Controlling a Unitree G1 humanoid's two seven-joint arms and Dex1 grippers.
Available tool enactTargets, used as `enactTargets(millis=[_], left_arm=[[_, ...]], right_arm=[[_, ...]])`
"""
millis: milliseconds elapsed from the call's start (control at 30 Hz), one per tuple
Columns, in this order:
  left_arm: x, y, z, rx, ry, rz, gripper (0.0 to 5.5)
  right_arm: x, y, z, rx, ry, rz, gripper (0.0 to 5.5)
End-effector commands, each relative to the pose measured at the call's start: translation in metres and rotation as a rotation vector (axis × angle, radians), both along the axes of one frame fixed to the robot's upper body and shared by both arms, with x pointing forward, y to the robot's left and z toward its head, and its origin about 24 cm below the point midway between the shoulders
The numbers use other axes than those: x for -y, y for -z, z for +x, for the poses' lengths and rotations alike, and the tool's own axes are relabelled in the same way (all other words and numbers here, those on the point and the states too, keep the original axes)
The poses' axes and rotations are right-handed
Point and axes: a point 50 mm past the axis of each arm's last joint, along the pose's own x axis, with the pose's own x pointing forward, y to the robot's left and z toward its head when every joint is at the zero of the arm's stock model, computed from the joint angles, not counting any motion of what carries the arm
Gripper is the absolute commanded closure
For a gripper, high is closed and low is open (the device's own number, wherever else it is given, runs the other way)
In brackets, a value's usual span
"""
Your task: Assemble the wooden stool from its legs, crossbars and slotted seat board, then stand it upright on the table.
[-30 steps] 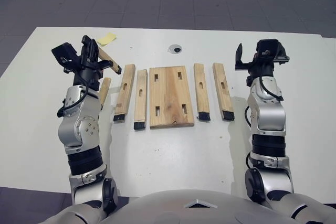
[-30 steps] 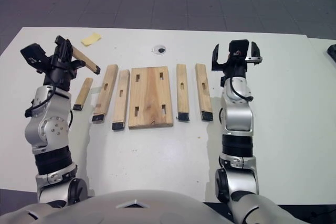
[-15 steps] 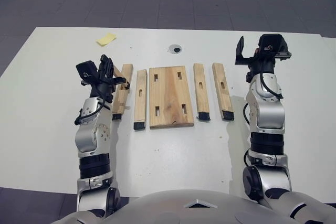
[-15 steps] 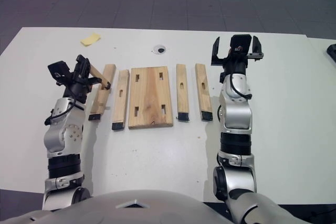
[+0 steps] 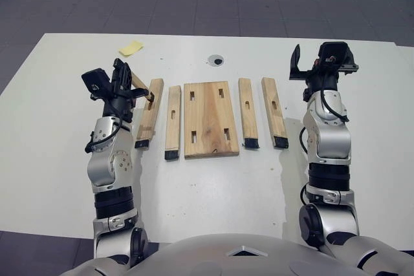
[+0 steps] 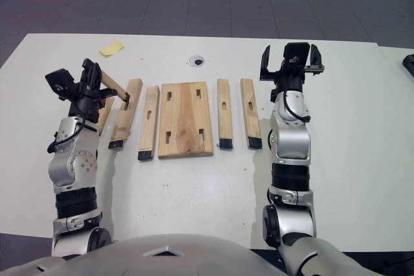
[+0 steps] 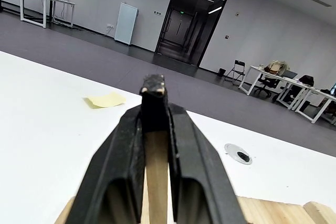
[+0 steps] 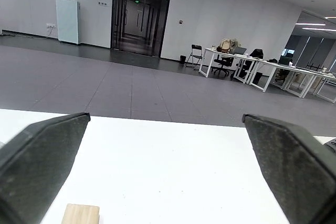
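Gripping crossbar [image 5: 143, 90], left gripper [image 5: 124, 86] clamped at 10 o'clock of seat board [image 5: 210, 119], over leftmost leg [image 5: 148, 118]. Right gripper [image 5: 321, 64] spread wide, 2 o'clock.

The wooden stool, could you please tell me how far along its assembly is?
Nothing is joined yet. The seat board and four legs lie flat and separate on the table. In hand: the left claw is shut on one crossbar, held above the table; the right claw is open and empty. Left: all the fitting, then standing it upright.
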Motion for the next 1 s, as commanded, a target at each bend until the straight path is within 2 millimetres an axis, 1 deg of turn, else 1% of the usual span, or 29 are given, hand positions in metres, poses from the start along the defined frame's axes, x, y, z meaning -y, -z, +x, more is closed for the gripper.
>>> enactTargets(millis=[33, 233, 533, 800, 900, 1000], left_arm=[[0.000, 0.008, 0.000, -0.026, 0.016, 0.046, 5.07], [0.000, 0.019, -0.003, -0.057, 0.015, 0.078, 5.07], [-0.003, 0.024, -0.004, -0.071, 0.014, 0.102, 5.07], [0.000, 0.045, -0.016, -0.149, 0.041, 0.143, 5.07], [0.000, 0.056, -0.023, -0.193, 0.045, 0.143, 5.07], [0.000, 0.072, -0.031, -0.255, 0.048, 0.154, 5.07]], right_arm=[[-0.004, -0.002, 0.002, 0.010, -0.011, 0.014, 0.10], [-0.003, -0.002, 0.002, 0.009, -0.010, 0.015, 0.10], [-0.003, -0.002, 0.001, 0.010, -0.010, 0.016, 0.10], [-0.004, -0.003, -0.002, 0.007, -0.016, 0.015, 0.10], [-0.011, -0.009, -0.004, 0.018, -0.039, 0.012, 0.10], [-0.021, -0.019, -0.005, 0.042, -0.078, 0.006, 0.10]])
